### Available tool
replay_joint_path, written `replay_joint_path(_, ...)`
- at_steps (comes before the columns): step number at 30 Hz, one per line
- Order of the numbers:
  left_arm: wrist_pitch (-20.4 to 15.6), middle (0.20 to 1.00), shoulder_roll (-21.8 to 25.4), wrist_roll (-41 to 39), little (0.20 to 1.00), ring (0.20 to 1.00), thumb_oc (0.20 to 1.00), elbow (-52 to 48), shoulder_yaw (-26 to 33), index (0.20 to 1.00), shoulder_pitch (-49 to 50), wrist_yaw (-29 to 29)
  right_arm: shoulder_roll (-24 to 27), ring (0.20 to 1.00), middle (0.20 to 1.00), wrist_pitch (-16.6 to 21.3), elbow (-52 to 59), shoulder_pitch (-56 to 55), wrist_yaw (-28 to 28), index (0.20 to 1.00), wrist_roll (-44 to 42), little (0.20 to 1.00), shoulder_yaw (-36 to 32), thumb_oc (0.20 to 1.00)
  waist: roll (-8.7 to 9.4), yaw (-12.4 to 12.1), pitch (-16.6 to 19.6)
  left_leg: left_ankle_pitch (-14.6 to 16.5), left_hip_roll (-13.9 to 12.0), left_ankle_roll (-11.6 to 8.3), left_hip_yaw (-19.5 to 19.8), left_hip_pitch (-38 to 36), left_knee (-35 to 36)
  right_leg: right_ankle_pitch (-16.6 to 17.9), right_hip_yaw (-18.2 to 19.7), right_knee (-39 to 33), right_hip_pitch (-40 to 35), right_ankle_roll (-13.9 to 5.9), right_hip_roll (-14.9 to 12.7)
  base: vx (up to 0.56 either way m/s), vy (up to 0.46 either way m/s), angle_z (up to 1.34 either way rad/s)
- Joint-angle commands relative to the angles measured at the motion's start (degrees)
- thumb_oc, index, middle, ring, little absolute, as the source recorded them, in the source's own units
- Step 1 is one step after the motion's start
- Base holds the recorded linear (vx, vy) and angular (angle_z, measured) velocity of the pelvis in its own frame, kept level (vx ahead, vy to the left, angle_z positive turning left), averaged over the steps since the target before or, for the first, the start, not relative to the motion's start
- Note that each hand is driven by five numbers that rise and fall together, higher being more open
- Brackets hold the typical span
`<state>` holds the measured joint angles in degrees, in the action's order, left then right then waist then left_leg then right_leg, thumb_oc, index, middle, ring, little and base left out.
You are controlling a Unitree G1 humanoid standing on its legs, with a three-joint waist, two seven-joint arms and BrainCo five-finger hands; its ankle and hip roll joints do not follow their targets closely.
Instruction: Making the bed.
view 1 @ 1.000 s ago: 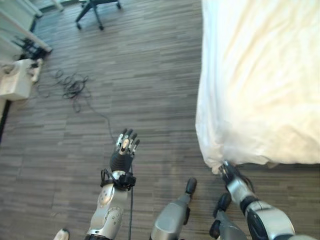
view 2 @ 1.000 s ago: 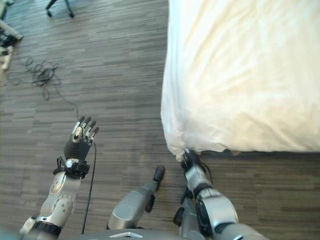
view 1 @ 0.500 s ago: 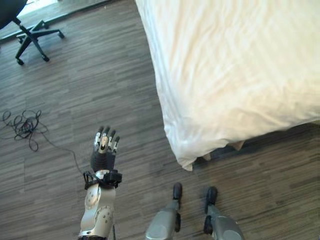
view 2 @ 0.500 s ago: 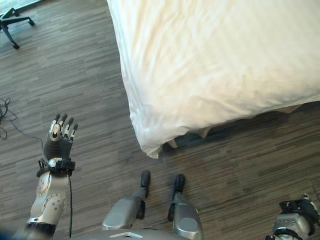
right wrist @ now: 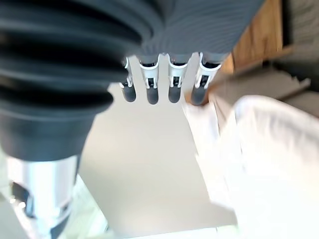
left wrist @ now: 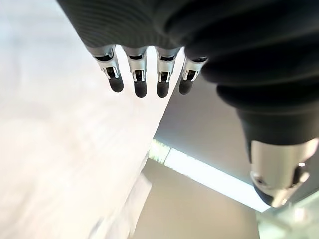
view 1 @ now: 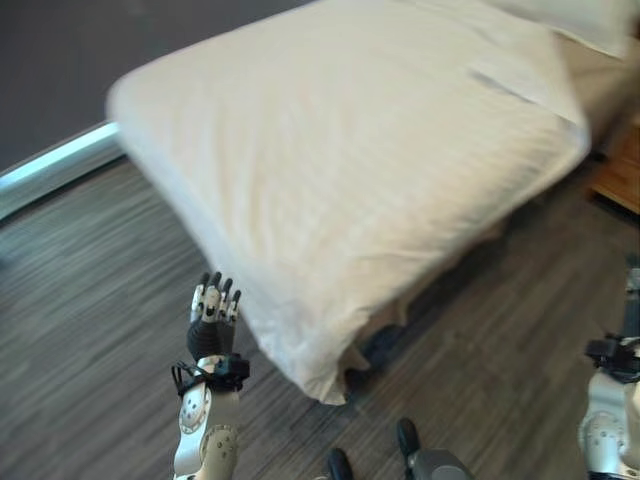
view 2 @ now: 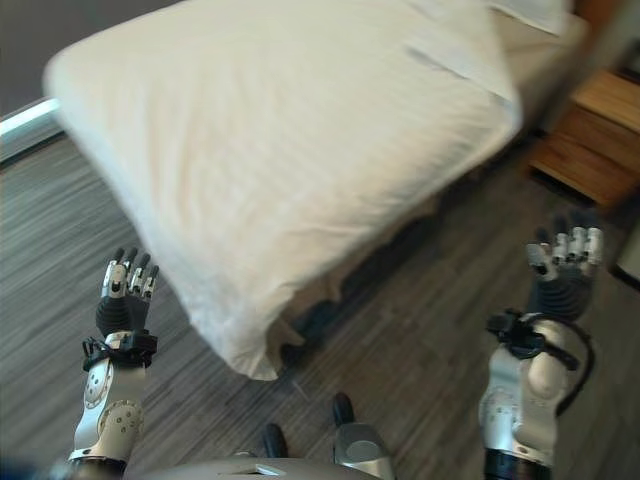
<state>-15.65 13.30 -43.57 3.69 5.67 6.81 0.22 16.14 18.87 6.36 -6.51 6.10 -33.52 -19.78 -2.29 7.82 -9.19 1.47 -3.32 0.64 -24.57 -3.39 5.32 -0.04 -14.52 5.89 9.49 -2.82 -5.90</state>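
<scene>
The bed (view 1: 350, 160) fills the upper and central part of both eye views, covered by a white duvet (view 2: 280, 170) whose near corner (view 1: 325, 385) hangs low toward the wooden floor (view 1: 90, 330), at lower centre of the frame. The bed's long axis runs diagonally, from that drooping corner up toward the pillow (view 2: 525, 12) at upper right, where a wooden nightstand (view 2: 590, 135) stands beside it.

The left robot hand (view 1: 212, 320) is raised at lower left with fingers straight and upright, holding nothing — it stands just beside the duvet's hanging edge, which lies to its right. The right robot hand (view 2: 562, 275) is likewise upright and empty at lower right, fingers extended, apart from the bed's side with bare floor between.

The hanging corner lies between the two robot hands and nearer the left one — by this reading, the left is better placed to take hold of the corner first.
</scene>
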Motion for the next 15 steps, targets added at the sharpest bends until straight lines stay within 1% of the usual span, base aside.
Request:
replay_joint_path(1, -3.9, 1.000, 3.6, 1.9, 1.000, 1.000, 1.000, -2.4, 3.7, 1.000, -2.5, -1.5, 4.7, 1.000, 1.000, 2.6, 0.5, 1.4, 0.6, 1.000, 2.9, 1.000, -2.5, 1.000, 1.18, -0.8, 0.5, -3.2, -3.0, -2.84, 1.6, -0.1, -0.3, 0.7, -6.9, 2.6, -6.7, -4.95, -6.9, -0.04, -0.062, -1.77)
replay_joint_path(2, -4.1, 1.000, 3.5, 1.2, 1.000, 1.000, 1.000, -3.0, 3.9, 1.000, -2.7, -1.6, 4.8, 1.000, 1.000, 2.5, 0.3, 1.9, 0.5, 1.000, 2.4, 1.000, -1.9, 1.000, 1.28, -0.9, 0.8, -2.2, -3.0, -3.22, 1.1, -0.8, -0.3, -0.5, -7.7, 3.9, -7.5, -5.50, -7.5, -0.06, -0.097, -1.22)
replay_joint_path(3, -4.2, 1.000, 3.0, 0.6, 1.000, 1.000, 1.000, -3.9, 3.7, 1.000, -3.0, -1.5, 4.3, 1.000, 1.000, 2.2, 0.1, 2.2, 0.6, 1.000, 2.2, 1.000, -0.8, 1.000, 1.78, -1.2, 1.3, -2.1, -3.0, -3.27, -1.3, -1.4, -0.4, -0.9, -9.6, 3.9, -8.5, -5.51, -7.4, 0.01, -0.196, -0.71)
replay_joint_path(4, -4.5, 1.000, 2.4, 0.8, 1.000, 1.000, 1.000, -4.7, 4.4, 1.000, -3.0, -1.4, 2.9, 1.000, 1.000, 2.0, -0.7, 2.3, 0.6, 1.000, 0.8, 1.000, 0.1, 1.000, 2.63, -1.4, 2.5, -2.3, -3.4, -3.92, -4.9, -2.2, -0.6, -0.5, -12.3, 0.5, -9.3, -5.95, -6.9, 0.03, -0.369, -1.78)
replay_joint_path(5, -4.1, 1.000, 1.9, 0.6, 1.000, 1.000, 1.000, -5.3, 4.0, 1.000, -2.7, -1.6, 1.3, 1.000, 1.000, 2.0, -2.3, 1.3, 0.2, 1.000, -3.2, 1.000, 0.4, 1.000, 2.93, -1.5, 3.2, -3.1, -4.0, -4.91, -6.1, -2.9, -1.0, -0.8, -9.8, -2.6, -10.2, -5.55, -5.3, 0.10, -0.450, -2.21)
replay_joint_path(6, -4.2, 1.000, 1.4, -0.3, 1.000, 1.000, 1.000, -5.0, 3.6, 1.000, -2.9, -1.3, 0.3, 1.000, 1.000, 2.6, -2.4, 1.2, 0.6, 1.000, -4.7, 1.000, 0.5, 1.000, 3.23, -1.3, 3.5, -3.5, -5.1, -5.78, -6.4, -2.9, -2.3, -0.9, -8.7, -3.7, -10.8, -4.94, -4.4, 0.09, -0.317, -2.00)
replay_joint_path(7, -4.3, 1.000, 1.5, -0.4, 1.000, 1.000, 1.000, -4.8, 3.5, 1.000, -3.0, -1.3, 0.2, 1.000, 1.000, 2.7, -2.3, 1.1, 0.6, 1.000, -4.8, 1.000, 0.5, 1.000, 3.26, -1.5, 3.5, -3.4, -5.4, -6.04, -6.5, -2.8, -2.8, -0.9, -8.6, -4.0, -11.0, -4.74, -4.1, 0.09, -0.246, -0.95)
replay_joint_path(9, -4.4, 1.000, 0.6, -2.9, 1.000, 1.000, 1.000, -3.3, 3.2, 1.000, -3.8, -0.8, 0.2, 1.000, 1.000, 3.0, -1.8, 1.6, 1.3, 1.000, -6.3, 1.000, 0.6, 1.000, 4.19, -1.1, 3.2, -4.9, -8.9, -8.13, -7.2, -1.8, -8.1, -1.4, -7.1, -5.6, -12.0, -3.56, -2.5, 0.11, -0.269, -0.42)
replay_joint_path(10, -4.4, 1.000, 0.1, -3.7, 1.000, 1.000, 1.000, -3.0, 2.9, 1.000, -3.7, -0.7, 0.3, 1.000, 1.000, 3.3, -1.6, 2.0, 1.4, 1.000, -6.9, 1.000, 1.0, 1.000, 4.77, -1.3, 3.2, -6.5, -10.8, -9.20, -7.0, -1.2, -11.6, -2.0, -6.3, -6.7, -13.2, -2.67, -1.3, 0.09, -0.242, -0.35)
replay_joint_path(11, -4.5, 1.000, 0.1, -3.7, 1.000, 1.000, 1.000, -3.0, 2.9, 1.000, -3.7, -0.8, 0.3, 1.000, 1.000, 3.4, -1.7, 2.1, 1.4, 1.000, -6.9, 1.000, 1.0, 1.000, 4.69, -1.4, 3.1, -6.3, -11.4, -9.62, -6.9, -1.0, -12.4, -2.0, -6.3, -7.0, -13.4, -2.35, -0.8, 0.06, -0.295, -0.39)
replay_joint_path(12, -4.4, 1.000, -0.4, -3.4, 1.000, 1.000, 1.000, -3.0, 2.1, 1.000, -3.0, -0.6, 1.4, 1.000, 1.000, 3.4, -2.7, 3.5, 1.9, 1.000, -6.6, 1.000, 2.4, 1.000, 5.15, -3.5, 1.9, -10.5, -11.9, -9.43, -0.2, 2.5, -18.3, -1.9, -4.1, -7.9, -14.0, -0.51, 0.9, 0.08, -0.206, -0.56)
replay_joint_path(13, -4.5, 1.000, -1.3, -4.3, 1.000, 1.000, 1.000, -3.8, 1.7, 1.000, -1.4, -0.4, 2.2, 1.000, 1.000, 3.0, -3.2, 4.5, 2.2, 1.000, -6.2, 1.000, 4.1, 1.000, 6.15, -6.1, 1.6, -8.5, -7.2, -7.56, 11.2, 5.6, -20.7, -2.0, -1.2, -8.1, -14.7, -0.36, 0.3, 0.14, -0.191, -1.28)
replay_joint_path(14, -4.5, 1.000, -1.6, -4.4, 1.000, 1.000, 1.000, -3.9, 1.7, 1.000, -0.8, -0.7, 2.4, 1.000, 1.000, 2.9, -3.0, 4.7, 1.6, 1.000, -6.0, 1.000, 5.0, 1.000, 6.37, -7.2, 1.7, -6.8, -4.2, -6.61, 16.6, 7.3, -19.6, -1.8, 0.3, -8.2, -14.7, -0.77, -0.2, 0.13, -0.054, -1.84)
replay_joint_path(15, -4.5, 1.000, -1.6, -4.4, 1.000, 1.000, 1.000, -3.9, 1.7, 1.000, -0.8, -0.7, 2.4, 1.000, 1.000, 2.9, -3.0, 4.8, 1.6, 1.000, -6.0, 1.000, 5.0, 1.000, 6.39, -7.1, 1.7, -6.8, -4.1, -6.60, 16.6, 7.3, -19.6, -1.8, 0.3, -8.2, -14.7, -0.78, -0.2, 0.17, -0.008, -1.49)
